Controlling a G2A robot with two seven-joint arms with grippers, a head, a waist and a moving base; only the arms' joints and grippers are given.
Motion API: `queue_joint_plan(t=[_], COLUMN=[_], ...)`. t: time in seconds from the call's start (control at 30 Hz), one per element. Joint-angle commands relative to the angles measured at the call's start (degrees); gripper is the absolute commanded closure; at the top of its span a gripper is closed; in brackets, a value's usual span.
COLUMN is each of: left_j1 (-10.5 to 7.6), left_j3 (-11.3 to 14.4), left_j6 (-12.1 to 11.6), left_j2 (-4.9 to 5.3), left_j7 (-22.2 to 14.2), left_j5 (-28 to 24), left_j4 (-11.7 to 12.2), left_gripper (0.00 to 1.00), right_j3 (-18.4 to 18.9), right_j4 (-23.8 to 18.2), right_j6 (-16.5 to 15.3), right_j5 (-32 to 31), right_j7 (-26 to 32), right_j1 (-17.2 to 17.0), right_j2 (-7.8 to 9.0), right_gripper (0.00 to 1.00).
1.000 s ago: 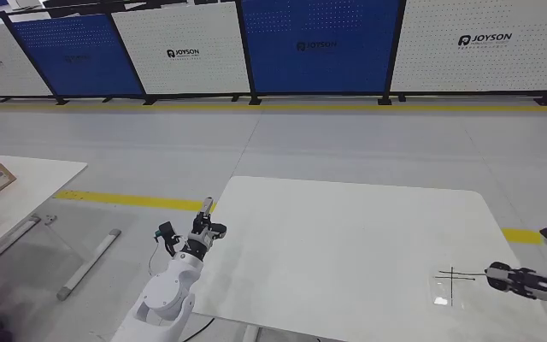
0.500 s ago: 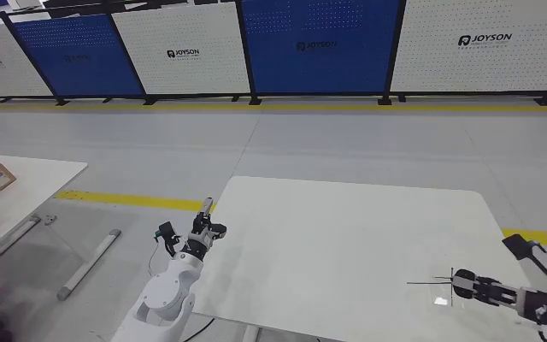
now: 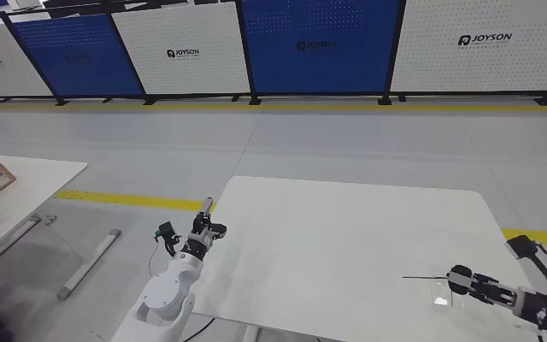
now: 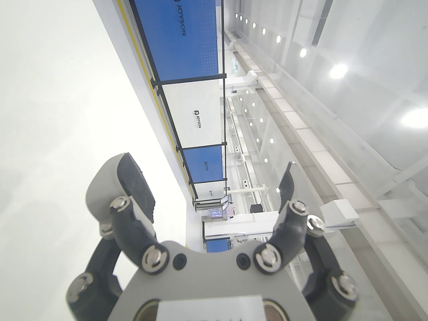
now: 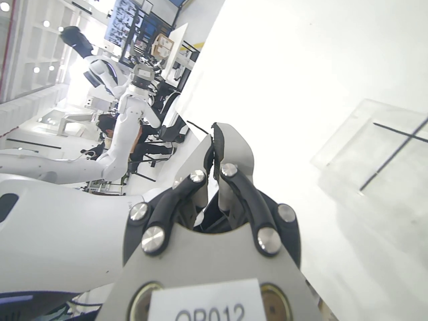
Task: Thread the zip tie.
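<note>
A second ago the right hand [image 3: 455, 277] sat farther out, on the outer side of the clear plate [image 5: 351, 155], and the zip tie [image 3: 425, 277] made a cross over the plate. Now the hand has come in beside the plate. The tie is in its grip, with the free end pointing away from the plate toward the middle of the worktop [image 3: 342, 239]. Over the last half second the hand and tie have only crept a little farther that way. The left hand [image 3: 205, 214] has not moved.

The tie is a thin, straight black strip. The plate is flat, see-through and square-cornered, with a slight shine. Two thin black lines [image 5: 394, 155] cross on it; I cannot tell whether they are loose strips or marks. The worktop is smooth, white and round-cornered. Both hands have pale grey fingers on black links with silver screws, and ribbed black pads [image 4: 137, 182].

The right hand is closed, pinching the tie between its pad tips. The left hand is spread wide and holds nothing. It stands at the worktop's edge, well apart from the plate, with its fingers pointing level, toward the far side.
</note>
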Motion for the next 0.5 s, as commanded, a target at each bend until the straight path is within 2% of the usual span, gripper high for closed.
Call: queue_joint_plan(t=[0.0,0.1,0.17,0.23,0.3,0.47], left_j1=[0.00,0.00,0.00,0.00,0.00,0.00], left_j3=[0.00,0.00,0.00,0.00,0.00,0.00], left_j6=[0.00,0.00,0.00,0.00,0.00,0.00], left_j2=[0.00,0.00,0.00,0.00,0.00,0.00], left_j7=[0.00,0.00,0.00,0.00,0.00,0.00], left_j5=[0.00,0.00,0.00,0.00,0.00,0.00], left_j4=[0.00,0.00,0.00,0.00,0.00,0.00], left_gripper=[0.00,0.00,0.00,0.00,0.00,0.00], right_j3=[-0.34,-0.76,-1.62,-3.15,-4.35,-4.35], right_j4=[-1.33,-3.07,-3.82,-4.56,-4.26,-4.26], right_j6=[0.44,0.44,0.44,0.44,0.44,0.44], right_j5=[-0.18,0.24,1.27,-3.85,-5.08,-5.08], right_j7=[-2.59,-4.83,-4.23,-8.01,-10.50,-10.50], right_j1=[-0.80,-2.40,-3.27,-3.58,-3.34,-3.34], right_j2=[-0.56,-1.53,-2.20,-3.02,-3.66,-3.66], right_gripper=[1.00,1.00,1.00,1.00,1.00,1.00])
